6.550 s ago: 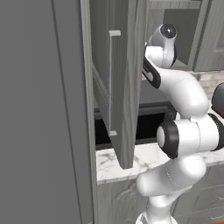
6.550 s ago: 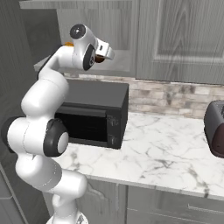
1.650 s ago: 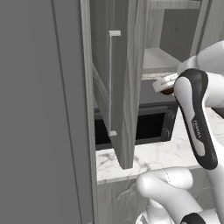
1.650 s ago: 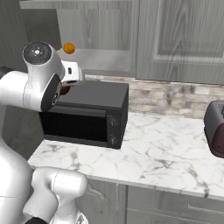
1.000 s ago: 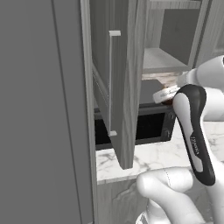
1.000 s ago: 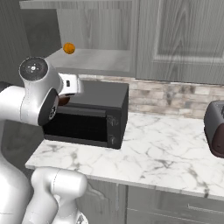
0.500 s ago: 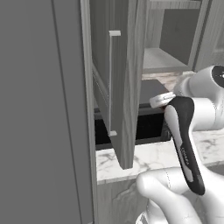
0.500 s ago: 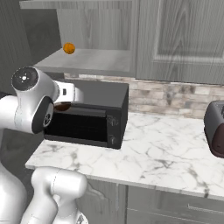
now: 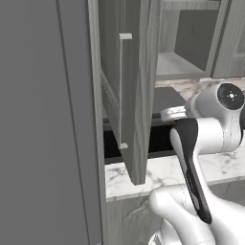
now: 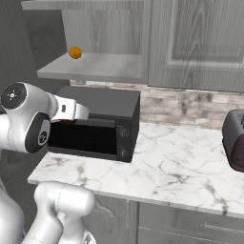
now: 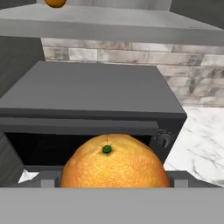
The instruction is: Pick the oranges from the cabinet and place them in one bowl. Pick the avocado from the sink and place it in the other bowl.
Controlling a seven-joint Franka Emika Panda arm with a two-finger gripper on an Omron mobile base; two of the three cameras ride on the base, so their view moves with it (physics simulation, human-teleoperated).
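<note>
In the hand view, the held orange (image 11: 114, 162) was hidden along its lower part by the gripper's own grey body, so its underside and the contact with the fingers could not be read. The second orange (image 11: 55, 2) on the cabinet shelf (image 11: 131, 27) was clipped by the top edge, only its lower part showing. In the right base view, the gripper (image 10: 68, 123) sat behind the arm's wrist in front of the microwave (image 10: 102, 125); only a sliver of orange showed there. The toaster (image 10: 234, 141) was cut by the right edge. In the left base view, the open cabinet door (image 9: 129, 86) hid part of the microwave.
</note>
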